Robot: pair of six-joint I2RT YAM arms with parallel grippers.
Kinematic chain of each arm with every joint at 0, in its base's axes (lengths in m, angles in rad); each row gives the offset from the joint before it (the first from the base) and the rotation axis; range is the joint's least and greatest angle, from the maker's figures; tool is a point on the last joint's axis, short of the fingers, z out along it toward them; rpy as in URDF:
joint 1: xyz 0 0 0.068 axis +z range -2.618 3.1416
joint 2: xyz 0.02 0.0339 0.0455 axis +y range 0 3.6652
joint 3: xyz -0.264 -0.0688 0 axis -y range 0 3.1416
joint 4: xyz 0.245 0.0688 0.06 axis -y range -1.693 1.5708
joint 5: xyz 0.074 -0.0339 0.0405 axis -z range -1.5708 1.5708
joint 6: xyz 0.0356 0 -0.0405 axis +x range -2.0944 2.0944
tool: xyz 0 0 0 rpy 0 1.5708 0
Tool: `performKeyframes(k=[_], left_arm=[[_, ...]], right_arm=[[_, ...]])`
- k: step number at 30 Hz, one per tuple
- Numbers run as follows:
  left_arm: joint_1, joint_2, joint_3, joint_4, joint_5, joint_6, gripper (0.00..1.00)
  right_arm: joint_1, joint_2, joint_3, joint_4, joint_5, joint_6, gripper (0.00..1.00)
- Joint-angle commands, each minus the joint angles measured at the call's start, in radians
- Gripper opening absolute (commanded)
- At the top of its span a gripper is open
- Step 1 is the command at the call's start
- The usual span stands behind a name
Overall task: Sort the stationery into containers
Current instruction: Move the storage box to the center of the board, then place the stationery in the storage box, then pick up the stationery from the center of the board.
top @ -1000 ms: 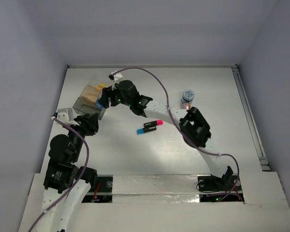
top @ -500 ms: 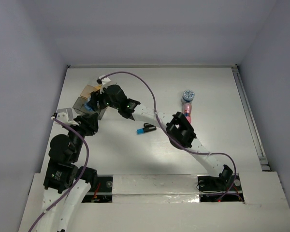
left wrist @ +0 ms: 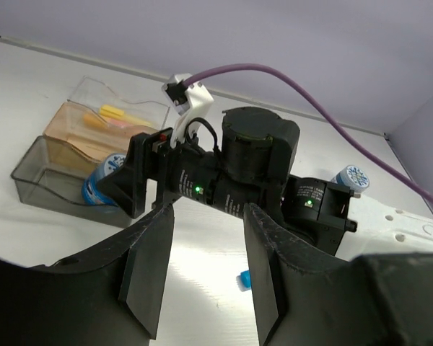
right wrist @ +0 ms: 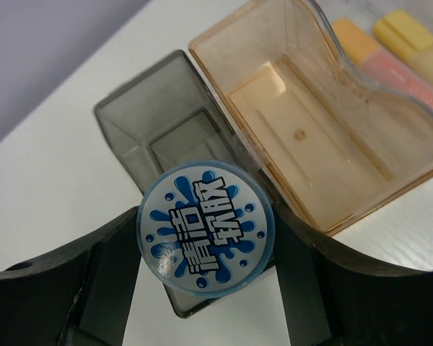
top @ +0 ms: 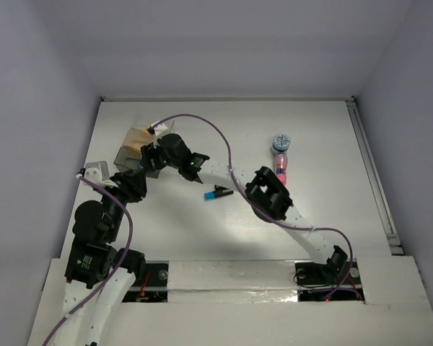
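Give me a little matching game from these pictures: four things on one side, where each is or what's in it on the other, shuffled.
1. patterned tub
2. tan-brown box
3. clear box
4. blue-and-black marker

a. loose on the table
b. holds the yellow marker
c. nothing inside
d. gripped by the right gripper over the dark grey box

Pairs: 1-d, 2-c, 3-b, 4-a.

from above the right gripper (top: 150, 160) hides its tub (right wrist: 206, 227) and part of the dark grey box (top: 125, 155); left wrist view: blue-and-black marker (left wrist: 243, 280) half behind the left gripper (left wrist: 207, 211)
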Motion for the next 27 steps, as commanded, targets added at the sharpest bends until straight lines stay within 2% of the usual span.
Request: performKeyframes(k=[1,5,9,19,22,23,24,25,26,27], left_arm=[[0.003,-0.009,0.026,0.031,0.006,-0.004,0.39],[0.003,-0.012,0.026,0.032,0.011,-0.004,0.39],[0.003,-0.009,0.026,0.031,0.01,-0.004,0.39],[0.012,-0.006,0.028,0.032,0.003,-0.004,0.39],[0.012,0.015,0.031,0.028,-0.003,-0.005,0.39],[0.012,0.02,0.028,0.031,0.003,-0.005,0.39],[0.012,0.026,0.026,0.041,0.012,-0.004,0.39],[0.012,0.043,0.023,0.05,0.038,-0.002,0.39],[0.012,0.057,0.018,0.064,0.058,-0.001,0.39],[0.012,0.074,0.017,0.081,0.076,0.001,0.4]], right_arm=[[0.018,-0.099,-0.046,0.048,0.04,-0.042,0.47],[0.027,-0.128,-0.083,0.033,0.059,-0.068,0.52],[0.036,-0.132,-0.071,0.016,0.059,-0.06,0.78],[0.045,-0.208,-0.125,0.037,0.072,-0.043,0.86],[0.045,-0.289,-0.193,0.077,0.095,-0.036,0.8],[0.045,-0.352,-0.266,0.091,0.108,-0.036,0.77],[0.045,-0.392,-0.317,0.132,0.137,-0.034,0.72],[0.045,-0.435,-0.375,0.158,0.152,-0.036,0.6],[0.045,-0.482,-0.438,0.183,0.173,-0.039,0.52],[0.045,-0.574,-0.566,0.22,0.23,-0.043,0.44]])
